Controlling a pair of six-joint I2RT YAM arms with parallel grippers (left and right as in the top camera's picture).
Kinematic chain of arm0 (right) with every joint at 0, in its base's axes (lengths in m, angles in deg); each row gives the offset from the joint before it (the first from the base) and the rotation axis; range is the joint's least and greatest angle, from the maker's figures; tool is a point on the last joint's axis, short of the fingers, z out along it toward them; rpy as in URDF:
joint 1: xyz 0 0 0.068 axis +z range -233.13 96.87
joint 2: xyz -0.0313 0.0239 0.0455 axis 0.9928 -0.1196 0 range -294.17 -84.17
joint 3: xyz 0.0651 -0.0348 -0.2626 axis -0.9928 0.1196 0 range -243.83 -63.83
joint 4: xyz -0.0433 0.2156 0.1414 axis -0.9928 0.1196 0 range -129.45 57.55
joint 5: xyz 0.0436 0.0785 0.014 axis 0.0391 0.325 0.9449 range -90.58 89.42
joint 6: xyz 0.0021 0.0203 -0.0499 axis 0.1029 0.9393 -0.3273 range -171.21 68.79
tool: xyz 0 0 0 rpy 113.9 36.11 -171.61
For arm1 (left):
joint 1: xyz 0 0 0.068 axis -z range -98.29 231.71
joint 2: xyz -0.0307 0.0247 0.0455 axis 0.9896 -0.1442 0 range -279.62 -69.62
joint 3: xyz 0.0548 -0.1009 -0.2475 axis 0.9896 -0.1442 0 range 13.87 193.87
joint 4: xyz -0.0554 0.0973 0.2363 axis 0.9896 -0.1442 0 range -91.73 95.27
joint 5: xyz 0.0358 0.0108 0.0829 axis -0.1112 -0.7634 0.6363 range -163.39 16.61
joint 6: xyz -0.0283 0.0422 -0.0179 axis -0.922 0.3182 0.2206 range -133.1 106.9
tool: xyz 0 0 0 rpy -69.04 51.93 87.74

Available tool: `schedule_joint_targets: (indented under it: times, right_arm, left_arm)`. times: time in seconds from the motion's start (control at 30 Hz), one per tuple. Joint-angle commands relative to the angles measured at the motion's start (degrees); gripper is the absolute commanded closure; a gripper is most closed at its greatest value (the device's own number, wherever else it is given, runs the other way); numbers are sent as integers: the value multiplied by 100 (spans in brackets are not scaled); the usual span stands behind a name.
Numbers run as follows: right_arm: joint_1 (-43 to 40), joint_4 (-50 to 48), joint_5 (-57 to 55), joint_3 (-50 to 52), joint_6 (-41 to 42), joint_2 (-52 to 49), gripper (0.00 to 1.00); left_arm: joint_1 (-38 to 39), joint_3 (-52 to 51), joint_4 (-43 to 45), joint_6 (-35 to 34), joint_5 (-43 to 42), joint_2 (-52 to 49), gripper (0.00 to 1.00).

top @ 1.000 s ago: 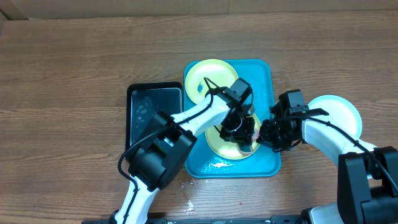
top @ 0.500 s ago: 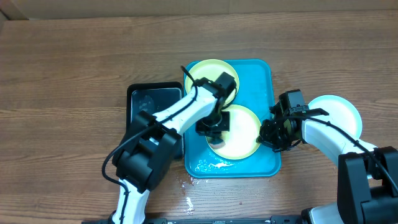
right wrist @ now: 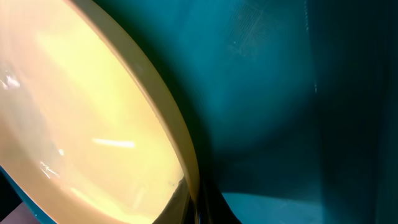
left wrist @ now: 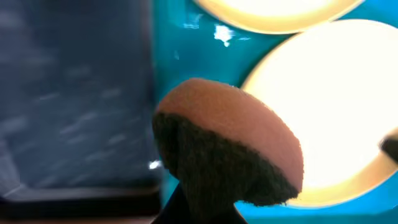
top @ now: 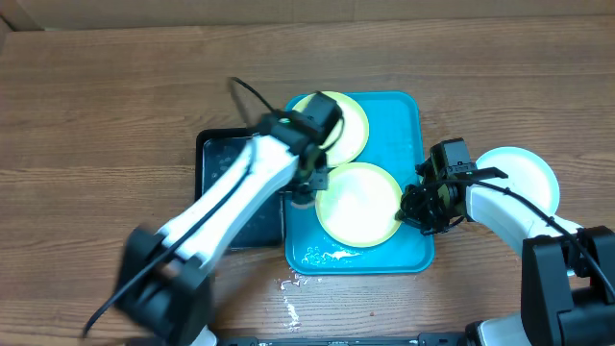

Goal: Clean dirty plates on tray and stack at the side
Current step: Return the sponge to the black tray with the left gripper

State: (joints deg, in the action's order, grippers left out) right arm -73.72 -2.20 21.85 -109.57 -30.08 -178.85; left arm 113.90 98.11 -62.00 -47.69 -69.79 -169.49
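moved: left claw [top: 306, 183] has swung off the near plate [top: 359, 202] to the tray's [top: 408, 115] left rim, by the black tray [top: 226, 159].
left claw: pinching the sponge [left wrist: 230, 149] — held over the edge between both trays.
right claw [top: 420, 207]: at near plate's right edge; shut.
plates: near & far plate [top: 348, 120] side by side in tray; third plate [top: 524, 173] on table, right of tray.
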Motion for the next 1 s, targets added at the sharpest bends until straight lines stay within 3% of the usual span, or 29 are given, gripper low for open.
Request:
schedule_joint_targets:
  times: [0.0,0.1,0.23,0.33,0.43,0.5,0.57,0.67,0.8,0.97]
  right_arm:
    - [0,52,-389,157,-11,-179,96]
    - [0,55,-389,157,-13,-179,96]
    - [0,57,-389,157,-11,-179,96]
    - [0,61,-389,157,-11,-179,96]
    - [0,79,-389,157,-15,-177,96]
    - [0,136,-391,140,-17,-170,96]
    - [0,243,-393,79,-42,-109,96]
    - [0,564,-514,-114,-61,164,96]
    - [37,1128,-979,-516,-61,710,96]
    - [372,1818,-1528,-1303,-170,1294,96]
  left_arm:
    - [-299,-2,-468,-11,1198,522,96]
    - [-745,-179,-789,-2,1633,549,96]
    - [-1248,-951,-146,92,1486,546,96]
    - [-1663,-1875,992,654,625,461,95]
    - [-1919,-2315,1565,968,-122,428,95]
    - [-2055,-2374,1679,1056,-411,428,88]
    - [-2146,-2332,1696,1156,-590,444,70]
    - [-2253,-2144,1558,1311,-798,522,52]
    - [-2347,-1797,1202,1338,-809,780,41]
    - [-2437,-1176,704,1340,-815,1384,36]
